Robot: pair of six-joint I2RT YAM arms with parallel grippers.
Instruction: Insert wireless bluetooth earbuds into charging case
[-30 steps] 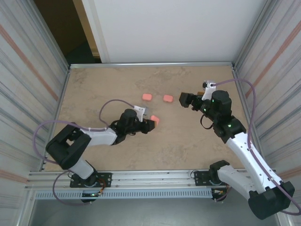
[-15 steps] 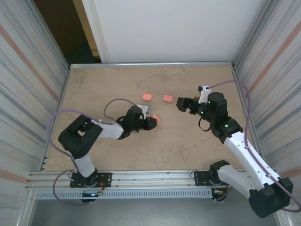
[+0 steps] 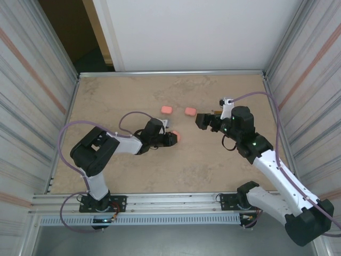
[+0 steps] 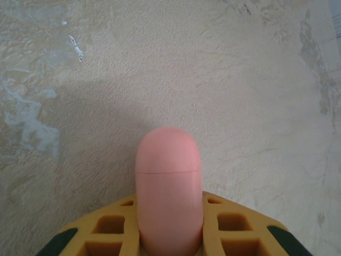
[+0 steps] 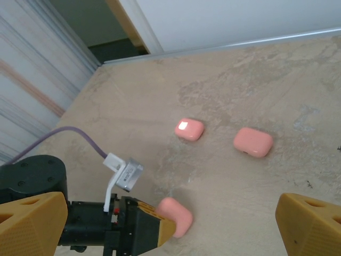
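My left gripper (image 3: 169, 139) is shut on a pink rounded charging case (image 3: 177, 137) low over the middle of the table. In the left wrist view the closed case (image 4: 168, 181) stands out between the yellow fingers (image 4: 234, 229), its lid seam showing. The right wrist view has the same case (image 5: 180, 214) at the tip of the left gripper (image 5: 160, 228). My right gripper (image 3: 203, 120) hangs open to the right of it, its yellow fingertips (image 5: 311, 226) far apart with nothing between them. The earbuds are out of view.
Two more closed pink cases (image 3: 167, 110) (image 3: 191, 111) lie side by side farther back, also seen as the left case (image 5: 189, 129) and the right case (image 5: 253, 142). Corrugated walls (image 3: 37, 96) box in the table, with a metal rail (image 3: 160, 201) at the near edge. A purple cable (image 3: 130, 114) loops over the left arm.
The right gripper has moved left and a little nearer, towards the held case. The left arm's elbow has swung in; its gripper stays shut on the case at nearly the same spot.
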